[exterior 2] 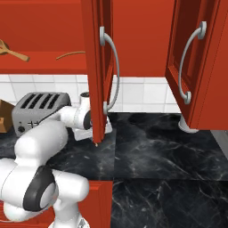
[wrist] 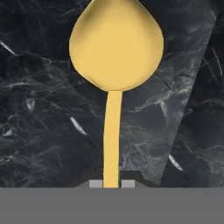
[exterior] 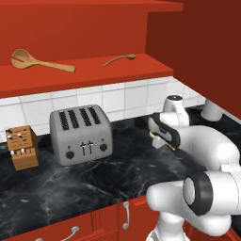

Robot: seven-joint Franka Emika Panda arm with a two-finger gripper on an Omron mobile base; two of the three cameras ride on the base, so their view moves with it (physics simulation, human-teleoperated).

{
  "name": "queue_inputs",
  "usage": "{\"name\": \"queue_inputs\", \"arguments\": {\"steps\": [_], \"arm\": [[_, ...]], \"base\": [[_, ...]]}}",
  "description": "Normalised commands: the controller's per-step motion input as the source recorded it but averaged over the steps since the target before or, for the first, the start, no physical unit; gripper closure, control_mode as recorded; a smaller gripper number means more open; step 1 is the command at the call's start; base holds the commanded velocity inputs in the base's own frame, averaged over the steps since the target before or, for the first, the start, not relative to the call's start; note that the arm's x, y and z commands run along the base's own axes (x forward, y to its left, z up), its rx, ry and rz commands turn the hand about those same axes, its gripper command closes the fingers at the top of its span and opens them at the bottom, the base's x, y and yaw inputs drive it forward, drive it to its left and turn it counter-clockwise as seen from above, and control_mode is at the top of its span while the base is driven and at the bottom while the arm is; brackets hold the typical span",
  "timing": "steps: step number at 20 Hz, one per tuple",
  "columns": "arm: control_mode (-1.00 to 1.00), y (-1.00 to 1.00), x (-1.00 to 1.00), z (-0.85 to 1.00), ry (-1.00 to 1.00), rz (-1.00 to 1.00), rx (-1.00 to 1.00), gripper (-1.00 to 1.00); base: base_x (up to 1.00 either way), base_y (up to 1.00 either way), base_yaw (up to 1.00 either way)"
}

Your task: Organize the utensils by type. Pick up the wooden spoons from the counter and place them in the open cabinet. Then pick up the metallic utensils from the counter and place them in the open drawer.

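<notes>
My gripper [wrist: 112, 183] is shut on the thin handle of a gold-tinted metal spoon [wrist: 116, 43], whose bowl points away from me over the black marble counter [wrist: 39, 131]. In the left base view the gripper [exterior: 163, 140] hangs low over the counter [exterior: 117, 174], right of the toaster, with the gold piece [exterior: 169, 147] in it. Two wooden spoons [exterior: 42, 61] [exterior: 120, 59] lie on the shelf of the open red cabinet [exterior: 94, 75]. They also show in the right base view, the larger spoon [exterior 2: 13, 51] and the thinner one [exterior 2: 69, 54]. The drawer fronts are in view below the counter.
A silver four-slot toaster [exterior: 81, 133] and a wooden knife block [exterior: 22, 147] stand at the back left of the counter. An open cabinet door [exterior 2: 99, 67] with a long curved handle hangs just in front of my hand. A second door [exterior 2: 196, 62] hangs to the right.
</notes>
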Motion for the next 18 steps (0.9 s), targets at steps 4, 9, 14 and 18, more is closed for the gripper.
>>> {"name": "queue_inputs", "arguments": {"steps": [4,9,14,18], "arm": [[-1.00,0.13,-0.78,0.72,-0.06,0.20,0.00,1.00],[-1.00,0.08,-0.78,0.66,-0.13,0.21,0.00,1.00],[-1.00,0.17,-0.65,0.81,-0.09,0.17,0.00,1.00],[-1.00,0.17,-0.42,0.94,-0.02,0.13,0.00,1.00]], "base": [[0.00,0.00,0.00],[0.00,0.00,0.00],[0.00,0.00,0.00],[0.00,0.00,0.00]]}}
